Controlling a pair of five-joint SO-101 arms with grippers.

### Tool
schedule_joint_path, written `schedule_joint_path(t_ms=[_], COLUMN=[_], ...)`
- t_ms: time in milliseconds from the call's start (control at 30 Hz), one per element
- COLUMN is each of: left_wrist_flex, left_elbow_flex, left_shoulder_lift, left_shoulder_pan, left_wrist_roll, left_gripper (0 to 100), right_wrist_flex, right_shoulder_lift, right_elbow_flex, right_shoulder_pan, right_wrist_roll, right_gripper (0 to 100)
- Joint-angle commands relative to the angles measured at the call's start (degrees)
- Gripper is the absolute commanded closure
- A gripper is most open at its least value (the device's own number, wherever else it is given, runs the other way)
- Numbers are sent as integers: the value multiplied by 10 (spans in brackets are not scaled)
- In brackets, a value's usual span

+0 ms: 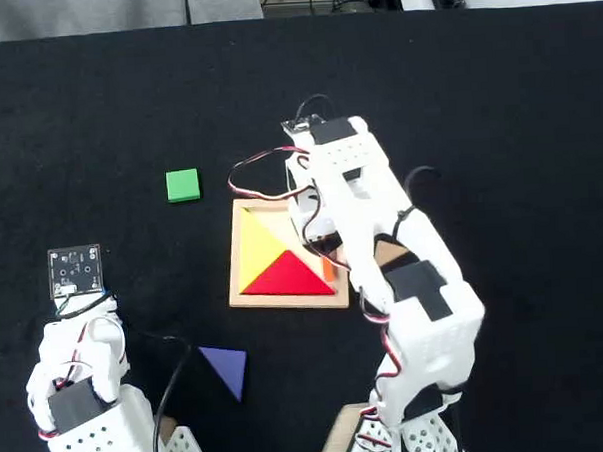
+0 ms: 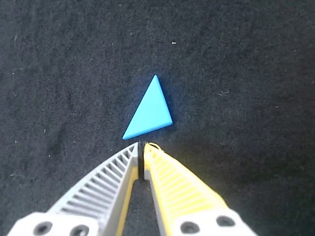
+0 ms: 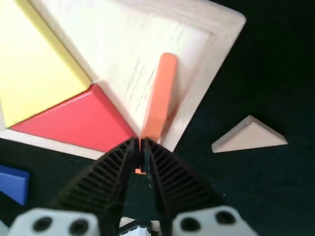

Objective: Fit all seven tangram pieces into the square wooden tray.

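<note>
Starting at the table's left corner beside the arm bases, the left gripper points down at the cloth with its fingers pressed together and nothing between them. Its tips sit just beside one corner of the light blue triangle, which lies flat. This reads as a parked posture rather than a grasp.

Toward the table's far edge, the green square lies flat, well apart from the tray. The dark blue triangle lies near the edge by the arm bases, between the two arms.

At the table's centre, the tray holds the yellow triangle and the red triangle, both seated flat and meeting along one edge.

The orange piece stands tilted on edge inside the tray, against the rim next to the red triangle. The right gripper is nearly closed on its near end, apparently holding it so that it can be lowered flat into the bare recess.

Just outside the tray's right corner, the wooden triangle rests on the cloth.
</note>
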Motion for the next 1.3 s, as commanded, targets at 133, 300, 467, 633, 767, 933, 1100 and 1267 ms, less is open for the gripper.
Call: schedule_joint_path(t_ms=[133,300,467,633,767,933,1100,1267], left_wrist_flex=[3,3,3,3,3,3,3,3], left_elbow_flex=[-3,-3,-3,-3,-3,-3,-3,-3], left_shoulder_lift=[-4,-4,-4,-4,-4,-4,-4,-4], left_shoulder_pan=[8,8,8,8,8,8,8,8], left_wrist_roll=[-4,-4,-4,-4,-4,-4,-4,-4], left_gripper=[966,966,966,966,966,966,966,966], right_wrist_flex=[-59,-76,-55,-27,-13,-12,-62,-141], right_shoulder_lift=[-92,-49,1,23,23,-3,-38,-36], right_elbow_flex=[44,37,11,-13,-25,-22,-5,-20], right_shoulder_pan=[-64,-40,19,41,41,41,62,26], right_wrist_roll=[4,4,33,56,57,57,55,32], right_gripper=[988,988,988,988,988,988,988,988])
